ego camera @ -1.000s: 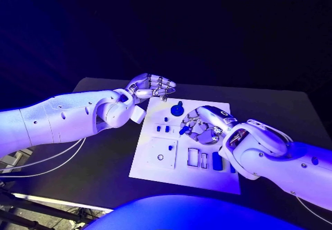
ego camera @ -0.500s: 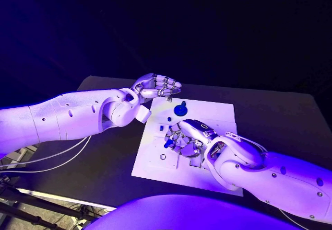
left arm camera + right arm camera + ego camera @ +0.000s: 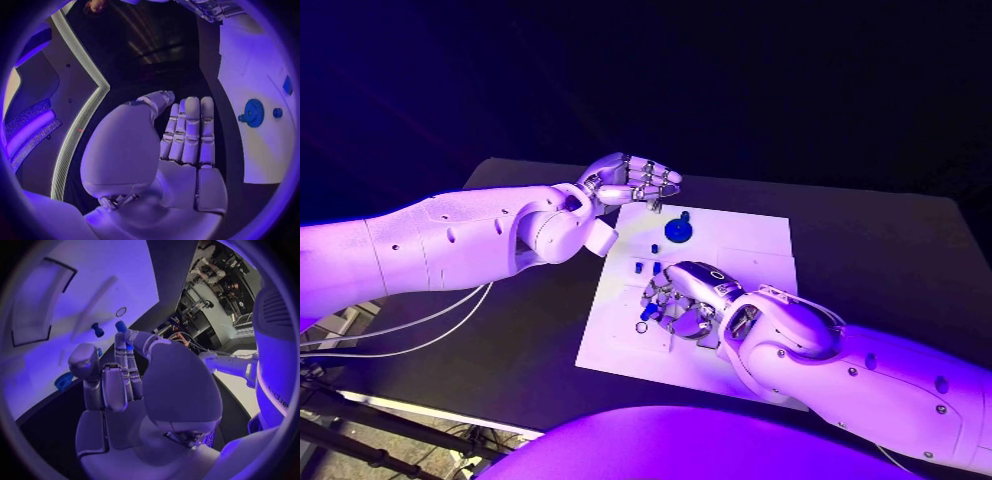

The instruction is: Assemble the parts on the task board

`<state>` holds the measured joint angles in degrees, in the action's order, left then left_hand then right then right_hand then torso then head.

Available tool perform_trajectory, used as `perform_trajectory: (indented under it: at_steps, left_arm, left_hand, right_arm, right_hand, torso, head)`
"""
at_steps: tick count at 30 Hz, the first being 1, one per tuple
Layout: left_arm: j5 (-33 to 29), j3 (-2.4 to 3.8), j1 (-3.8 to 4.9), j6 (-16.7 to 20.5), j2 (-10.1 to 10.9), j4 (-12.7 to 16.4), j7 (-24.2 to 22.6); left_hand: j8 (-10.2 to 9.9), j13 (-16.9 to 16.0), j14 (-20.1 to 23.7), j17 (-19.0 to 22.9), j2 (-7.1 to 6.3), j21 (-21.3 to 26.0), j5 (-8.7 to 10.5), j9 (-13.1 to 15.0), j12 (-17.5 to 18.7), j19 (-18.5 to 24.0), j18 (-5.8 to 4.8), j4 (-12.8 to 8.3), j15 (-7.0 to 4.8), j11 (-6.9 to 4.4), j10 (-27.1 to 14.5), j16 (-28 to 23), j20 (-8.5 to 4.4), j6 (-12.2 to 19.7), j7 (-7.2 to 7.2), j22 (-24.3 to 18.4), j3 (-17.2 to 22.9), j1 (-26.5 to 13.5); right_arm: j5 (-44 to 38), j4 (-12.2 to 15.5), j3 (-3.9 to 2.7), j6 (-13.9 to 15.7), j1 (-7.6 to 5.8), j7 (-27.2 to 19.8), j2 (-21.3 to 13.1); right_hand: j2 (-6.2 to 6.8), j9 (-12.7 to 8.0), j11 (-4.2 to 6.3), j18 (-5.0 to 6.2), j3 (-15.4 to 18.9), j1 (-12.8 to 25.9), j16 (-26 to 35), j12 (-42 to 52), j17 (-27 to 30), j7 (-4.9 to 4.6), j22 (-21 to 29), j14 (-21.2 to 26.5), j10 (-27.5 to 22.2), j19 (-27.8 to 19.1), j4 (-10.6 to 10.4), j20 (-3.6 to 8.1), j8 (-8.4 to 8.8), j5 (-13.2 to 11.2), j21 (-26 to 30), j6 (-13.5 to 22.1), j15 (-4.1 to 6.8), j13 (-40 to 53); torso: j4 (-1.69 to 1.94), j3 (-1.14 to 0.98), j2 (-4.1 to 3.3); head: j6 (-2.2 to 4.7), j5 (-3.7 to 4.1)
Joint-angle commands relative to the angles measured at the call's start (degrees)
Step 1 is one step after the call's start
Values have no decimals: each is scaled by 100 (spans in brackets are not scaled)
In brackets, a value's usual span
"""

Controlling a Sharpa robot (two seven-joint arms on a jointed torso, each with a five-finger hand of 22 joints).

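Black tabletop point(image 3: 877, 240) carries the white board point(image 3: 733, 240); my right robot hand point(image 3: 682, 300) pinches a small blue peg point(image 3: 648, 312) over it. I'd lower straight, gently. Left robot hand point(image 3: 629, 180) curled, holding nothing.

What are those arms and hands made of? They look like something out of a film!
Both arms wear smooth, rounded white shells with small dark holes and bulbous joints. The left hand and right hand are silvery metal, with segmented fingers and pale pads; the backs are shiny silver-grey. Thin white cables trail beneath the left arm.
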<state>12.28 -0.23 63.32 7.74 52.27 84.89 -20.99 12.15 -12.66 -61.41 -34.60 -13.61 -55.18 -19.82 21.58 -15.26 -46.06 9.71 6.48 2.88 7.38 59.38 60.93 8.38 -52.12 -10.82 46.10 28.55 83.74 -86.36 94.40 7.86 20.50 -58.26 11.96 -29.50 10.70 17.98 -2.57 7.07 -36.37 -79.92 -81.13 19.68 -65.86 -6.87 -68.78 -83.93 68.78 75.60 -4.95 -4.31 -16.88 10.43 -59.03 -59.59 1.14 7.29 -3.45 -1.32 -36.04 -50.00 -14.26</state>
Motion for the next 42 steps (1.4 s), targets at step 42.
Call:
perform_trajectory:
  at_steps: [42]
  left_arm:
    - [17, 4, 6, -115, -23, -10, -14]
  left_hand:
    - [-11, -6, 38, 5, 73, 25, -2, -6, -17, -2, 77, -35, 16, -15, -35, -20, 44, 34, -5, -7, 5, -2]
  right_arm:
    - [-275, -220, 54, -511, 159, 30, 199]
  right_hand:
    - [-52, 547, -45, -22, 58, 184, 25, -77, 72, -31, 51, -150, -81, -91, 66, -33, -216, 90, 139, 141, 16, 55]
  torso:
    - [-2, 5, 6]
  head:
    - [0, -38]
